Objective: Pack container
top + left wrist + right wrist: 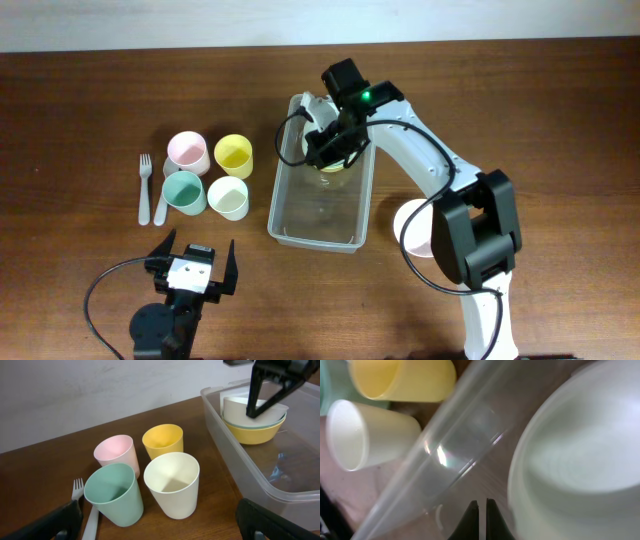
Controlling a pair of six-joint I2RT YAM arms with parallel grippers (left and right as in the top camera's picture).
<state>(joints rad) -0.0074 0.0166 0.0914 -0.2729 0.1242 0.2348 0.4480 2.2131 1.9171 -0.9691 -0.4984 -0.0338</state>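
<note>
The container (312,243), a clear plastic bin, stands mid-table. At its far end sits a stack of bowls (336,170), a white bowl (235,407) uppermost and a yellow bowl (255,432) at the bottom. My right gripper (337,150) hangs over that stack, shut, its fingertips (481,505) down inside the container (455,445) just beside the white bowl (580,455), with nothing seen between them. My left gripper (198,247) rests near the table's front edge, wide open and empty, facing the cups (160,525).
Left of the container stand a pink cup (187,151), a yellow cup (234,154), a green cup (184,192) and a cream cup (228,198). A fork (145,185) and spoon (161,203) lie further left. A pink bowl (413,228) sits right of the container, under the right arm.
</note>
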